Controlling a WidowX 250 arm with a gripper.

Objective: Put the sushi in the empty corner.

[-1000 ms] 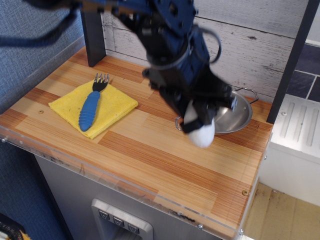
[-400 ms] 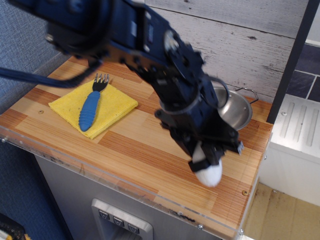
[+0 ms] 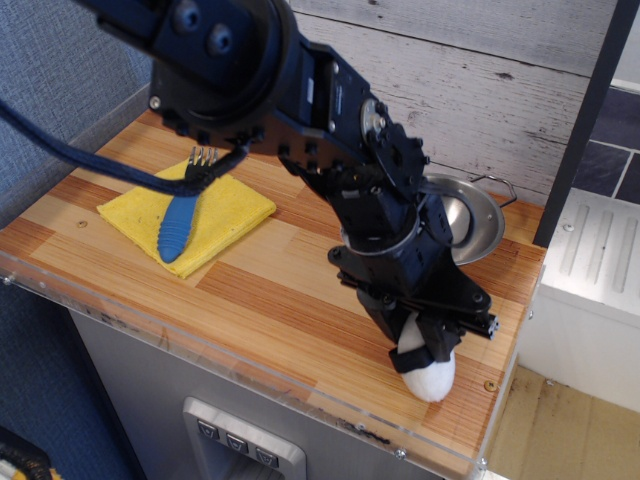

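The sushi [image 3: 428, 378] is a small white rice ball with a black band. My gripper [image 3: 428, 350] is shut on it from above and holds it low over the wood tabletop, at or just above the surface; contact with the wood cannot be told. It is in the front right corner [image 3: 478, 405] of the striped tabletop, near a small screw head [image 3: 489, 386] and the clear plastic rim, beside the white ridged unit [image 3: 598, 262]. The dark arm hides the top of the sushi.
A steel bowl [image 3: 478, 226] sits at the back right, partly behind the arm. A yellow cloth [image 3: 225, 205] with a blue-handled fork [image 3: 177, 226] lies at the left. A dark post [image 3: 585, 120] stands at the right rear. The blue textured wall [image 3: 60, 70] borders the left side.
My gripper has carried the sushi from beside the steel bowl forward and down to the front right corner, lowering it close to the wood.
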